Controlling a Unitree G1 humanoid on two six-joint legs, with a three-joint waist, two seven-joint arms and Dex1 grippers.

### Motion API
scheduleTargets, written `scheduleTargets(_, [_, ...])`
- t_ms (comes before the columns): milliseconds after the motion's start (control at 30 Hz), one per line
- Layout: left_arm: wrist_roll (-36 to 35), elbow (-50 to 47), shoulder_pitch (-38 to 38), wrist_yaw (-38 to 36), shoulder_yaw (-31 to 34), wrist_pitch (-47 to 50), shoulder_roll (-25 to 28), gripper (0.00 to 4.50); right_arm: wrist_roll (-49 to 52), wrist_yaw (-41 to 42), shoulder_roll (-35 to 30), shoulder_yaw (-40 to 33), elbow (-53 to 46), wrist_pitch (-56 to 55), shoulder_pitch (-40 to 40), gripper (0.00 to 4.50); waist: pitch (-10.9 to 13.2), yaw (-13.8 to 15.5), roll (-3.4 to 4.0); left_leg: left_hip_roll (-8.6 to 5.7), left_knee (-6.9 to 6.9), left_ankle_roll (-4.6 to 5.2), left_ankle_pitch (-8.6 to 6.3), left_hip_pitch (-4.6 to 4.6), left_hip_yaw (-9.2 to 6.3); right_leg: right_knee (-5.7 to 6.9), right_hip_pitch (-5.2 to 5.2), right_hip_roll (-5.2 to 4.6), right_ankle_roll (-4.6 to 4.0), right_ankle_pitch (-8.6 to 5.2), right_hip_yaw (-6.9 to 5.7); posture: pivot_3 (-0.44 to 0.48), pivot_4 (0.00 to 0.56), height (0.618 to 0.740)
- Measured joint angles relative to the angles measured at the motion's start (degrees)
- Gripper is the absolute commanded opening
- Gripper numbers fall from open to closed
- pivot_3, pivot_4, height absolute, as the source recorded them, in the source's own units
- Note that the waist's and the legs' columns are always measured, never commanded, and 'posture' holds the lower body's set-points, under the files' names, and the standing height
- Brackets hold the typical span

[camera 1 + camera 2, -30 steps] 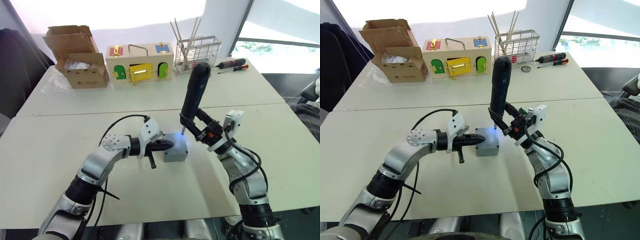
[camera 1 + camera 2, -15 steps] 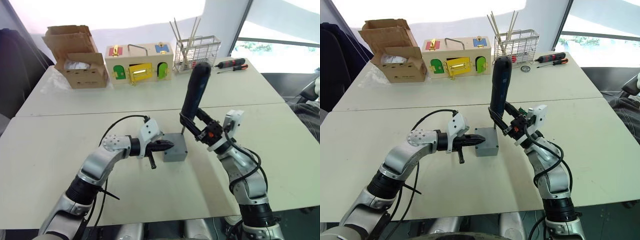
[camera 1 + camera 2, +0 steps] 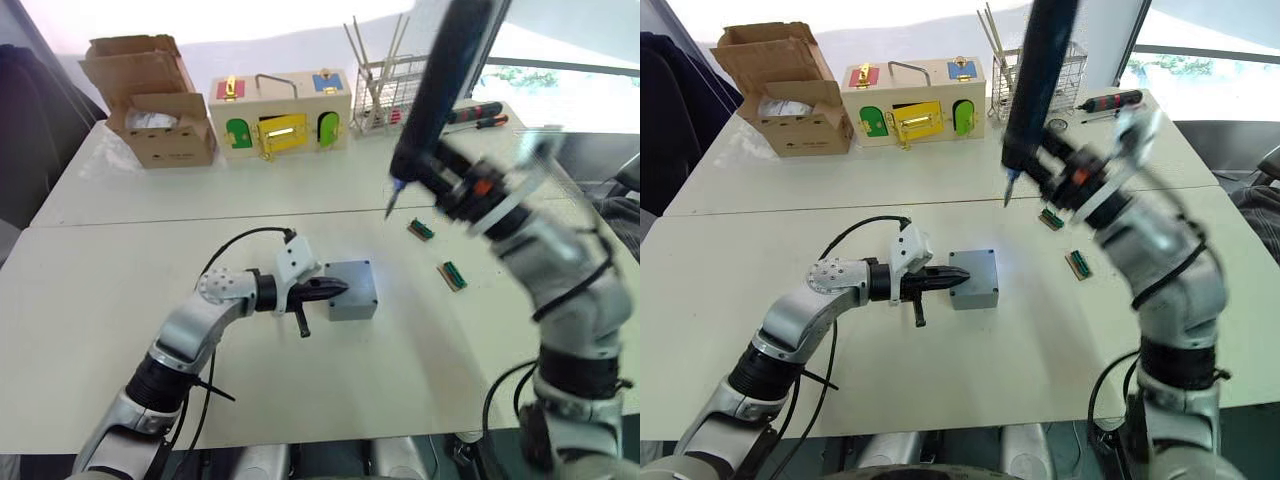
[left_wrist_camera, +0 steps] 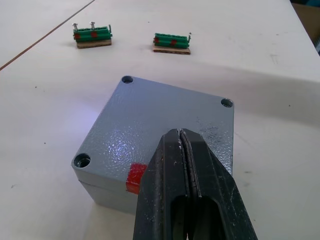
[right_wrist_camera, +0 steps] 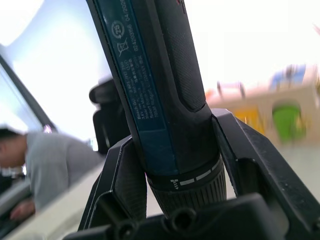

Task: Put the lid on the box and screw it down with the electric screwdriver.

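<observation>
On the white table, left to right:
My left gripper (image 4: pixel 184 150): black fingers pressed together, nothing between them, tips over the middle of the lid.
Lid (image 4: pixel 165 127): flat square grey plastic cover with corner holes, seated on the deep grey plastic box (image 3: pixel 351 290).
Electric screwdriver (image 3: pixel 440 90): thick black and dark-blue cylinder, long axis steep and tilted, thin metal bit pointing down toward the table, well above and to the right of the box.
My right gripper (image 5: pixel 170 165): fingers clamped around the driver's lower body.
Green connector strips (image 3: pixel 421 229): two, lying right of the box.
</observation>
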Motion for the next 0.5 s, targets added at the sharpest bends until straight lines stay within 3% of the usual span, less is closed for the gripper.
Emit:
scheduleTargets(200, [-4.6,-1.42,-0.54,1.18,4.09,4.33,-0.73,0.0,1.93,-7.29,-8.99,-0.2,5.68,14.8,-2.69,1.75,0.63,-0.03,-0.11,-0.06,0.15,0.01,0.0,-0.19,0.07,-0.01,-0.05,-0.06,-0.04,0.01,0.0,0.0,0.15,0.734])
scheduleTargets(300, [-7.58,-6.5,-2.34,0.41,5.09,6.92,0.9,0.0,-3.47,-4.42,-18.64,1.95,12.29,17.16,-2.35,1.75,0.77,0.65,-0.03,-0.08,0.73,-0.07,0.06,-1.26,0.09,0.24,-1.0,-0.04,-0.02,0.06,-0.02,0.0,0.15,0.734])
scheduleTargets(400, [-8.94,-12.76,-1.46,-1.88,4.91,8.4,5.7,0.0,-7.61,1.09,-28.51,3.06,18.16,19.52,-0.6,1.75,0.83,0.78,0.11,-0.08,0.71,-0.25,0.17,-1.69,0.19,0.13,-1.38,-0.05,-0.02,0.07,0.01,0.0,0.15,0.734])
scheduleTargets(500, [-10.04,-15.92,-1.0,-1.94,3.88,9.72,6.46,0.0,-8.41,5.93,-34.25,4.2,25.08,25.65,-0.4,1.75,0.86,0.91,0.11,-0.08,0.79,-0.24,0.16,-1.78,0.22,0.11,-1.41,-0.07,-0.02,0.07,0.01,0.0,0.15,0.734])
